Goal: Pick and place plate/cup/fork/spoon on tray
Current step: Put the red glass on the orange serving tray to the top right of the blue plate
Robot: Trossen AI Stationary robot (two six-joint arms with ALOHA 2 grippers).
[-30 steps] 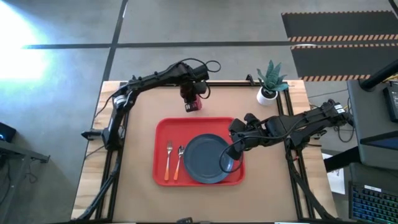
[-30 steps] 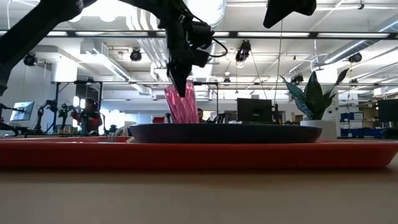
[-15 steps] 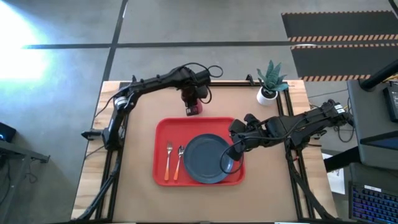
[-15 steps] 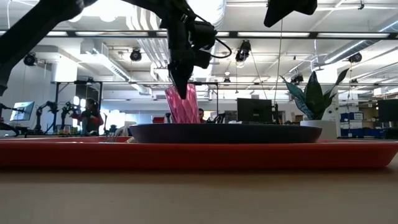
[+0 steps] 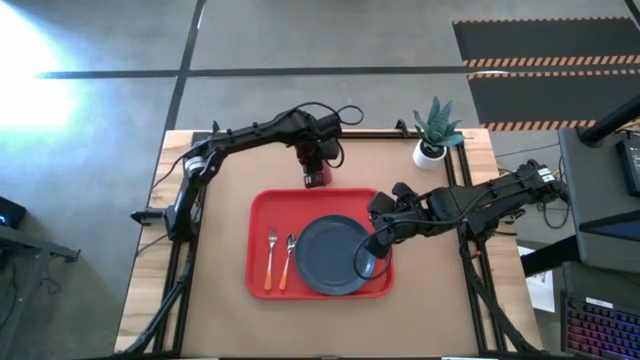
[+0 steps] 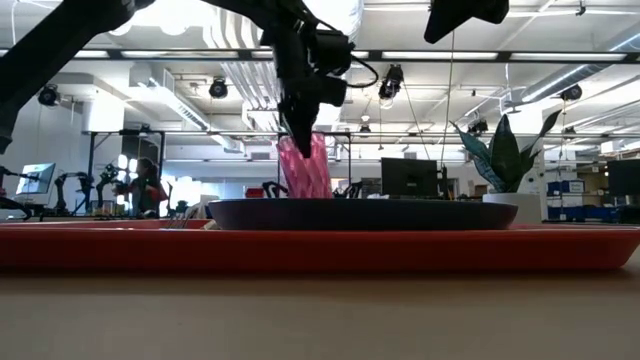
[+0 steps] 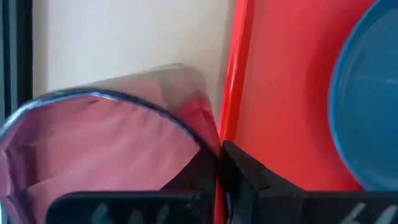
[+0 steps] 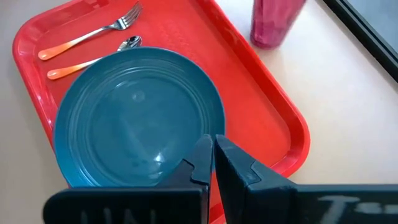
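Note:
The red tray (image 5: 258, 215) lies in the middle of the table and carries the blue-grey plate (image 5: 330, 256), the fork (image 5: 270, 256) and the spoon (image 5: 288, 258). My left gripper (image 5: 318, 163) is shut on the translucent red cup (image 5: 316, 178), which stands upright just beyond the tray's far rim; the cup also shows in the low view (image 6: 306, 170) and the right wrist view (image 8: 273, 22). My right gripper (image 8: 213, 155) is shut and empty, above the plate's right rim (image 8: 214, 109). My left gripper holds the cup by its rim wall (image 7: 202, 118), on the side nearest the tray. One finger (image 7: 244, 174) is outside the wall and the other appears to be inside. The fingers come from above, pointing down. The plate hides the cup's base in the low view.
A white pot with a green plant (image 5: 432, 140) stands at the table's far right corner. Bare table lies to the left and right of the tray. The room beyond the table shows in the low view.
My left gripper has carried the upright cup toward the table's near edge and a little to the right, up to the tray's far rim.

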